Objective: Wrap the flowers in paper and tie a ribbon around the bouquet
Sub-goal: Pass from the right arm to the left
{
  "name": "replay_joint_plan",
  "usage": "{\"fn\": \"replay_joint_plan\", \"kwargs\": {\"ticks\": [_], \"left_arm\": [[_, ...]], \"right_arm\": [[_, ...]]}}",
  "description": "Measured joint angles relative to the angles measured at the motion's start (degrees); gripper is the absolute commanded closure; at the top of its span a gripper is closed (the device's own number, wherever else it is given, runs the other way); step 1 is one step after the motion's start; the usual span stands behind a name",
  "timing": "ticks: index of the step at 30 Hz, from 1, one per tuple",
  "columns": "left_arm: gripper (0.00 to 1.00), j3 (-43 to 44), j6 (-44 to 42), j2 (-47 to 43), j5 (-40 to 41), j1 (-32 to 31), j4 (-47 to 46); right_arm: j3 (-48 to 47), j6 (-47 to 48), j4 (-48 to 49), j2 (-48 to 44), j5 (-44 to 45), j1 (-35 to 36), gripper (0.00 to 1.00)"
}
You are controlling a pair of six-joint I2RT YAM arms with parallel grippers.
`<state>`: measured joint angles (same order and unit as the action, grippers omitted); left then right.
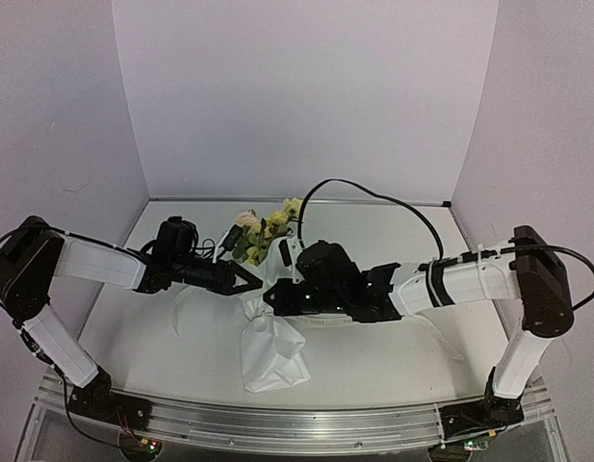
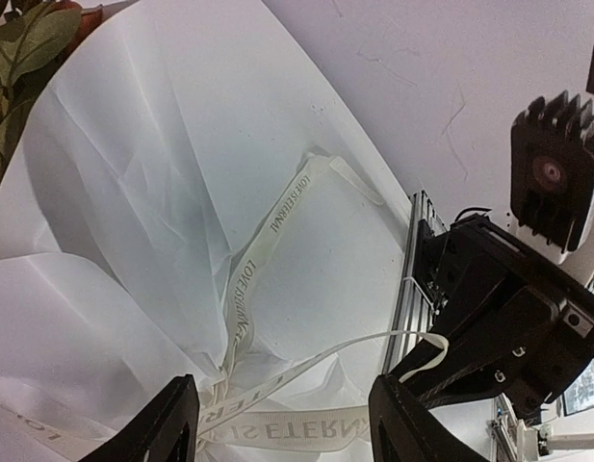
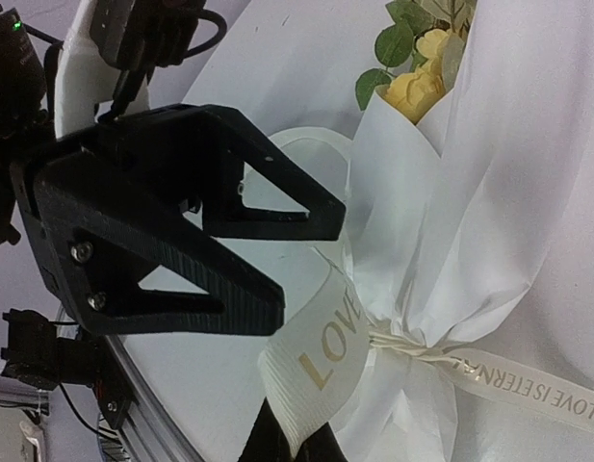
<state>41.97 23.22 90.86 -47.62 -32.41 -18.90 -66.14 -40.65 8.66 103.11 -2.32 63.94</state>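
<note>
The bouquet lies mid-table, its yellow and pale pink flowers [image 1: 263, 231] pointing away and its white paper [image 1: 272, 351] cone flaring toward the near edge. The ribbon [image 3: 321, 361], off-white with gold lettering, is cinched round the cone's narrow waist. My right gripper [image 3: 292, 441] is shut on a band of it just left of the knot. My left gripper [image 2: 282, 390] is open and close to the waist, and a lettered ribbon [image 2: 287, 428] strand lies loose between its fingers [image 2: 167, 428]. In the top view the left gripper [image 1: 246, 279] and right gripper [image 1: 274, 294] nearly meet at the cone.
A loose ribbon end curls toward the right arm's black body [image 2: 508, 318]. In the right wrist view the left gripper [image 3: 311, 260] sits just above the held band. A black cable [image 1: 374, 197] arcs over the back of the table. White walls enclose the table on three sides.
</note>
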Motion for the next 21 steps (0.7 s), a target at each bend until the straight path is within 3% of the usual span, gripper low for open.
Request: {"fn": "replay_joint_plan", "kwargs": {"ticks": [21], "left_arm": [[0.58, 0.4, -0.3, 2.3, -0.2, -4.3, -3.1]], "right_arm": [[4.2, -14.3, 11.6, -0.1, -7.8, -6.4, 1.0]]}}
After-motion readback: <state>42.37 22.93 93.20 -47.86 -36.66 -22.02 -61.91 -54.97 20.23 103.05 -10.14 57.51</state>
